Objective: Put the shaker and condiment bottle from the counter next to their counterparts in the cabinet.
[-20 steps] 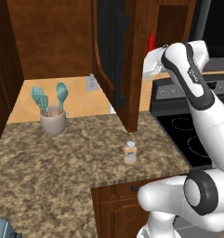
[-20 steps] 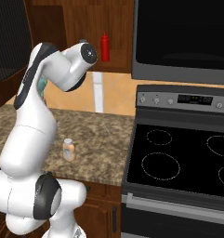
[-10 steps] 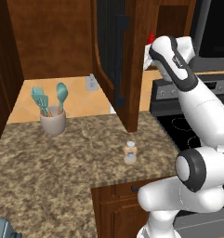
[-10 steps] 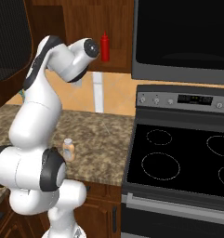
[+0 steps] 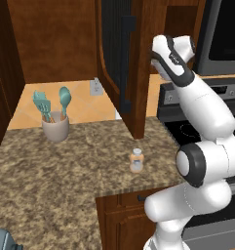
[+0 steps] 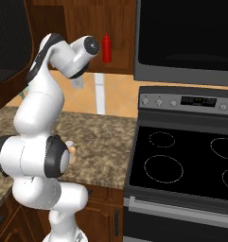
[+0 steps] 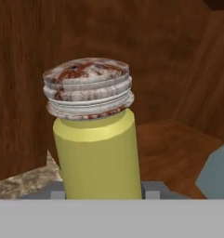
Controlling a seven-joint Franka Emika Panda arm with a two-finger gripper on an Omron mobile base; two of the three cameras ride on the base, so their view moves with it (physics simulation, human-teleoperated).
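Shaker [image 7: 92, 135], a yellow cylinder with a mottled ribbed cap, sits clamped in the pincer [image 7: 102, 189], a grey finger pressed against each side of its base. The arm is raised beside the open door of the cabinet [image 5: 131, 63], so the step in hand looks like carrying this item up to the shelf. The next move would call for reaching further in and setting it upright near its counterpart, which stands on the cabinet shelf, then letting go.

A second small container [image 5: 136, 160] with a pale cap stands on the counter [image 5: 65, 171], near its front edge, waiting its turn. The hand view gives the grip and the wooden walls close behind. The right base view shows the red bottle. The left base view shows the door's dark handle [image 5: 126, 63] and a utensil crock [image 5: 55, 128].
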